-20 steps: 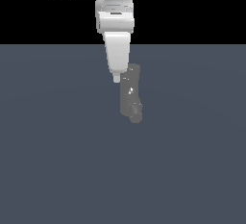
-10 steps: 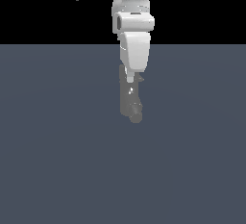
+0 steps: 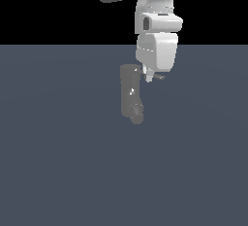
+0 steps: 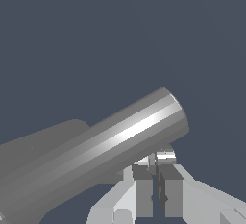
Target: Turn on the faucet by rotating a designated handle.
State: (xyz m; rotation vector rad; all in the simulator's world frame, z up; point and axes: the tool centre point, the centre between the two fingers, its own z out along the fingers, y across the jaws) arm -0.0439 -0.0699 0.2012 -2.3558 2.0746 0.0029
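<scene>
The arm has moved toward the exterior view's right since the earlier pictures, so the grey faucet now shows in full. The gripper hangs at the faucet's 3 o'clock side, by its top. Its fingers sit very close together, with only a thin gap. The thin handle pokes out beside them. The faucet stands on the grey floor, its round spout at the low end.

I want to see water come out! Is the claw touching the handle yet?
Cannot tell. In the wrist view the claw sits right against the handle, fingers nearly closed, but no plain contact or gap shows.
</scene>
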